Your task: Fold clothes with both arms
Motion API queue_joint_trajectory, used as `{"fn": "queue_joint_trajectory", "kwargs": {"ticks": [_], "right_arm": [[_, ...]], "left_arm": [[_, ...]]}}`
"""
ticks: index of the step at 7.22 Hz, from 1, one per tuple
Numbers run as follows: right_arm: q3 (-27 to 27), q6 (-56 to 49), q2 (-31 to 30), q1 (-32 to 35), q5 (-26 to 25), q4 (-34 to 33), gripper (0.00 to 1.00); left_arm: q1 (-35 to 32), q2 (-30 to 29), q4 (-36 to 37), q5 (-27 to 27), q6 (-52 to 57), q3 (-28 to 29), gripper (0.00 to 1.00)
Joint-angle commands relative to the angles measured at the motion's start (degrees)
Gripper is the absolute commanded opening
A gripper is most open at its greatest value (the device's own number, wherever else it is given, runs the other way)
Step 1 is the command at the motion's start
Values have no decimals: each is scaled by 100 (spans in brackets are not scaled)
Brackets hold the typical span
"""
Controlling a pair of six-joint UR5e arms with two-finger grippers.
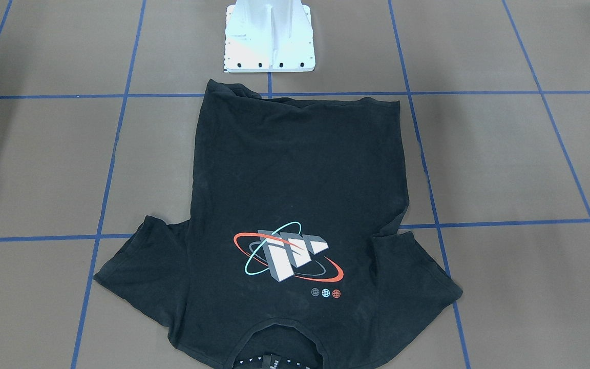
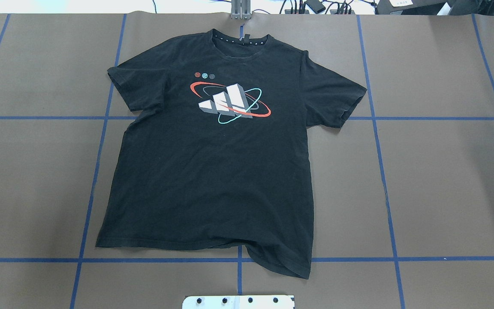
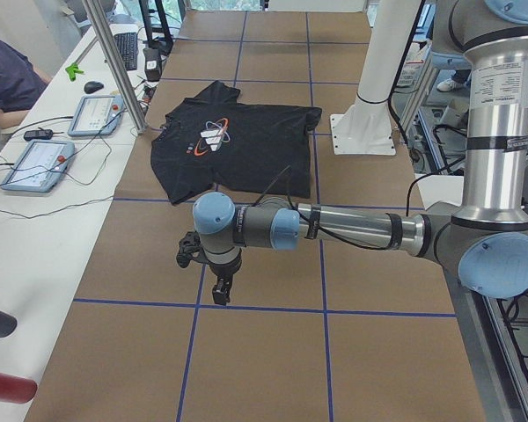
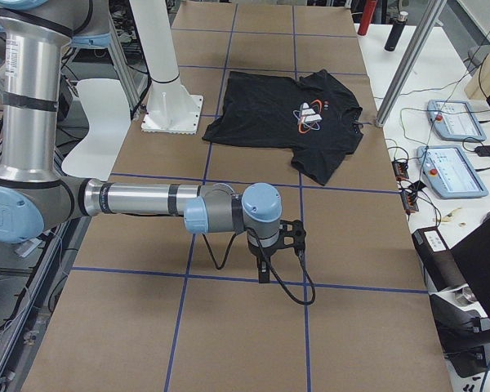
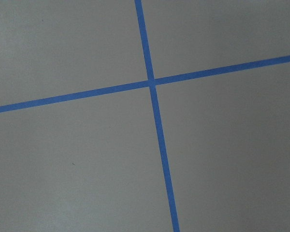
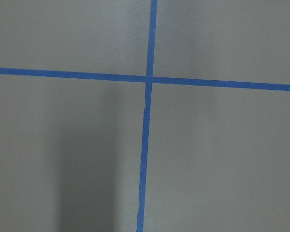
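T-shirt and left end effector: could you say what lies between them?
Exterior left view: only table and a blue tape line separate left end effector from T-shirt.

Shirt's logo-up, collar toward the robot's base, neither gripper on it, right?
No. The T-shirt has its collar pointing away from the white base; its hem lies nearest it, as the overhead exterior view shows. The rest holds: logo up, left gripper and right gripper off it.

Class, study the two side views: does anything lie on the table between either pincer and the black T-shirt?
Nothing visible does. Only bare brown table with blue tape lines lies between the left pincer and the T-shirt, and likewise between the right pincer and it.
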Motion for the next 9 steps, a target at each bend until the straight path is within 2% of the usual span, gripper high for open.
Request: {"fn": "queue_joint_trajectory", "kwargs": {"ticks": [1,3,5,6,8,9], "right_arm": [[0,0,-2,0,0,0,100],[0,9,-2,0,0,0,100],[35,9,33,-26,105,9,100],[79,-9,59,-70,105,18,100],[88,26,86,-202,105,368,100],[79,192,225,-289,114,369,100]], "left_arm": [[4,0,0,-9,-17,-9,100],[13,35,26,78,-17,-341,100],[30,-17,9,36,-43,-360,100],[30,-218,0,-8,-148,-334,100],[83,-841,-52,-18,-1181,-273,100],[309,-1088,-496,17,-1238,-125,100]]}}
